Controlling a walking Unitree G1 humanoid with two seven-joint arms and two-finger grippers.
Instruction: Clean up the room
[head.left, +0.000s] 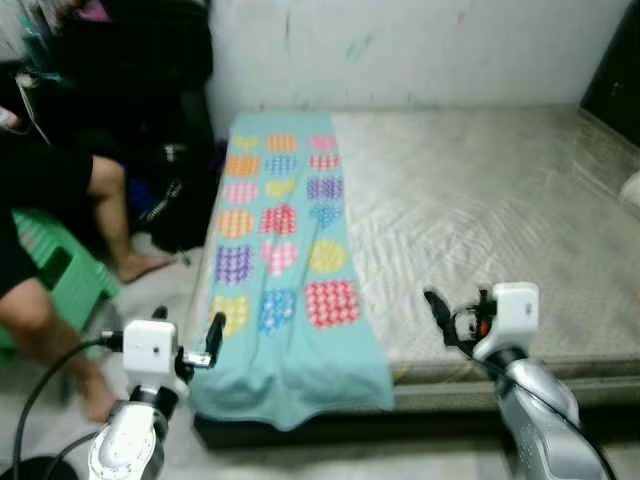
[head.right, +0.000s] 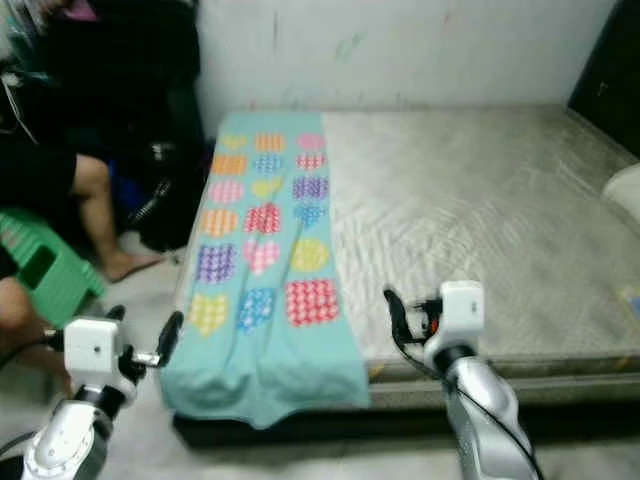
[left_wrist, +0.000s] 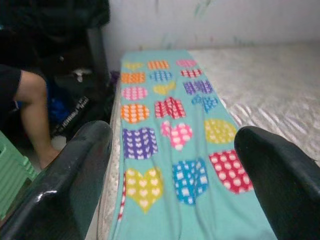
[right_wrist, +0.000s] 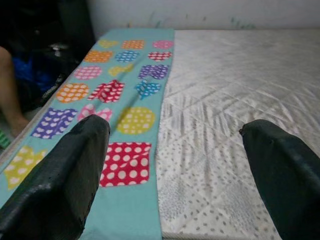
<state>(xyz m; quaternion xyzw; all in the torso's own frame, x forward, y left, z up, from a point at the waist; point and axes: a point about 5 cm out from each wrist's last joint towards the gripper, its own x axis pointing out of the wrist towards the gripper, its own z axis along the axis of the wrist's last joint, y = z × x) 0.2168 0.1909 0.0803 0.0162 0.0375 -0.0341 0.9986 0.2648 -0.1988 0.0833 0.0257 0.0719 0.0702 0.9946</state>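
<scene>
Left eye view shows my left tool and right tool, both spread apart and empty, before the blanket on the bed; I judge grasping its near edge comes next.

— What colour is the blanket?
— Teal, with hearts and patches in orange, pink, purple, blue, yellow and red, dotted or checked in white
— And the mattress?
— Pale grey, quilted, with fine speckles
— Anything else?
— A green stool, a white wall with faint marks, and black fingers on silver arms
</scene>
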